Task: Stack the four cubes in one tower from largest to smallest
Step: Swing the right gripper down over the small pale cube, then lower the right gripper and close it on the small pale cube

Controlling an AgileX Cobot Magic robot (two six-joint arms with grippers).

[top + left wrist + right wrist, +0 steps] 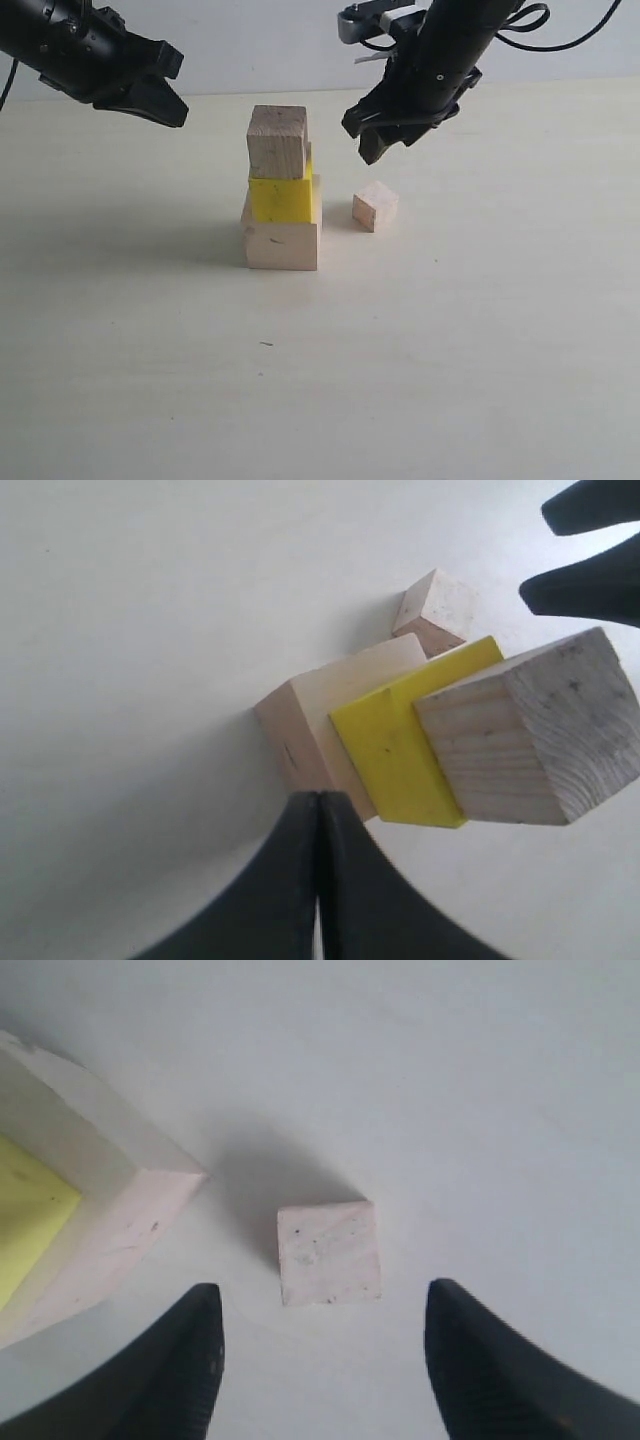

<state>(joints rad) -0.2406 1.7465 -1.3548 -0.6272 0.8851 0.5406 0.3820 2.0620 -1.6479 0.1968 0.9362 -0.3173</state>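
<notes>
The right hand [388, 145] hangs with its jaws spread wide and nothing between them, poised above the small wooden cube [375, 206]. That cube lies alone on the counter [450, 350], just beside the stack and not touching it. The stack has three levels: the large wooden cube [280, 245] at the bottom, the yellow cube [282, 198] on it, and the medium wooden cube [277, 140] on top. On the far side, the left hand [318, 810] hovers off the counter, fingers pressed together and holding nothing.
</notes>
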